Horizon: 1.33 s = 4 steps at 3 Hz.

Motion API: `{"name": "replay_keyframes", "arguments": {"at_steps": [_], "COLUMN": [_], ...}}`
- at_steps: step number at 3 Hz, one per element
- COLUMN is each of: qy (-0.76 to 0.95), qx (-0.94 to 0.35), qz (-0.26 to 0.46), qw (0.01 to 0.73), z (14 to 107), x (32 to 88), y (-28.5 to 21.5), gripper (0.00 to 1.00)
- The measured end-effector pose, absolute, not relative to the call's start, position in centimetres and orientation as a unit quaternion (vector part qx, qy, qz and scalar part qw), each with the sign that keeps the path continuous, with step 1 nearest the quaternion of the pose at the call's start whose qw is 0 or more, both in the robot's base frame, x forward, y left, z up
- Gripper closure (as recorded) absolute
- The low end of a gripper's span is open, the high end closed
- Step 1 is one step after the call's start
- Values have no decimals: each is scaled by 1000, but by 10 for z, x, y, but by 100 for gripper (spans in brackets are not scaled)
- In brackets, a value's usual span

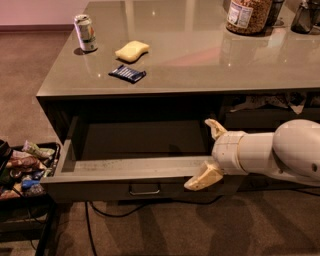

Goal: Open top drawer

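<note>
The top drawer (125, 172) stands pulled out from under the grey table, its dark front panel carrying a small loop handle (144, 189) at the centre. Its shallow floor shows and holds nothing. My gripper (207, 153) is at the drawer's right end, open, with one cream finger (215, 128) inside over the drawer floor and the other (201, 178) outside against the front panel. The front wall lies between the two fingers. The white arm reaches in from the right.
On the glossy table top (200, 55) sit a soda can (85, 32), a yellow sponge (132, 51), a blue snack packet (127, 73) and a jar (248, 15). A black bin of packets (22, 167) stands on the floor at the left. Cables run under the table.
</note>
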State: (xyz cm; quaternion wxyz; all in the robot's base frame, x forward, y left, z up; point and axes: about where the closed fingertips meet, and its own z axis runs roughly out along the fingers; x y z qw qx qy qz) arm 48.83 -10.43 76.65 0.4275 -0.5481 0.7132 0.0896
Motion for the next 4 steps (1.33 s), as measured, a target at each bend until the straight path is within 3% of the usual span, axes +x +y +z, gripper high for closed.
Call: {"name": "replay_keyframes", "arguments": {"at_steps": [1, 4], "qy": [713, 713], "qx": [-548, -548], "qz": [90, 90], "qw": [428, 428], "z": [767, 767], "x": [488, 488], "y": [-104, -104], "gripper": [19, 88]}}
